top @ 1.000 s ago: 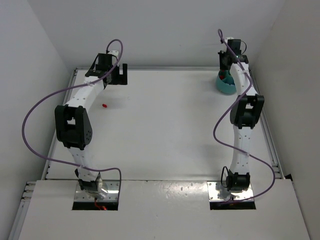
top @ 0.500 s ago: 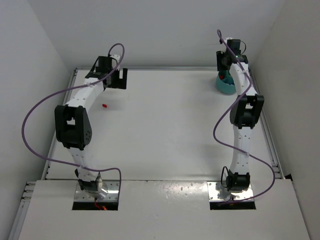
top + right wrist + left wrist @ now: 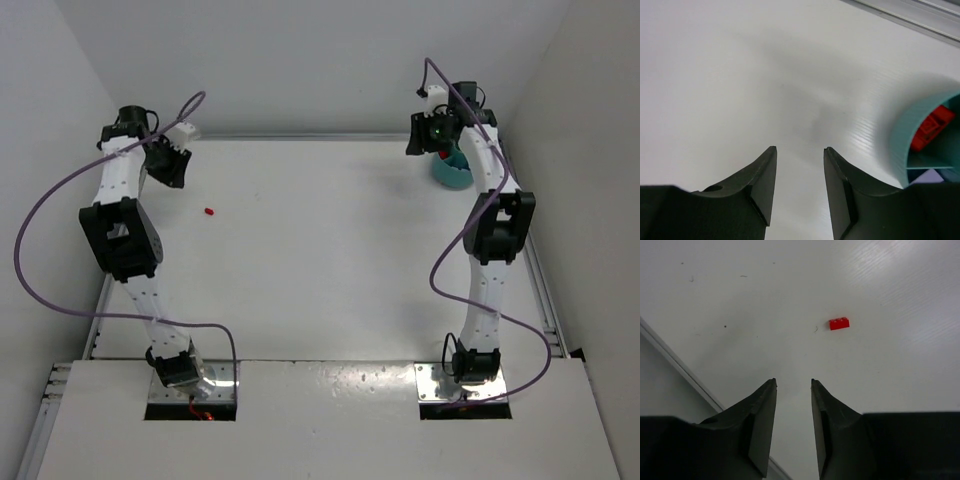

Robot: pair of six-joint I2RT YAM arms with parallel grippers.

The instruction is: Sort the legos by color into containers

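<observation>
**In the far half of the tabletop (image 3: 330,280), one red lego (image 3: 209,212) lies outside the tub (image 3: 448,178)**

Near the far left corner, the left gripper (image 3: 793,383) hangs above the tabletop. Its jaws stand only a little apart, and nothing is between them. The red lego lies flat on the bare tabletop. In the wrist view it is beyond the fingertips and somewhat to the side, well apart from them. It touches nothing. From above, it lies in the far half of the tabletop, near the left edge, and closer to the middle than the left gripper is.

Near the far right corner, the right gripper (image 3: 800,150) is raised above the tabletop, just beside the tub, on the side toward the middle. Its jaws are partly open, with only bare tabletop showing through the gap. It holds nothing.

The teal tub stands close to the far right corner, well apart from the loose lego on the other side of the tabletop. In the right wrist view its curved wall comes in at the right edge of the picture, close to one finger; I cannot tell if they touch. Inside one compartment lies a second red lego (image 3: 932,125), close to the wall. A thin divider (image 3: 927,163) closes this compartment on one side. Below the divider a pale patch shows, but too little of it is visible to say what it is.
</observation>
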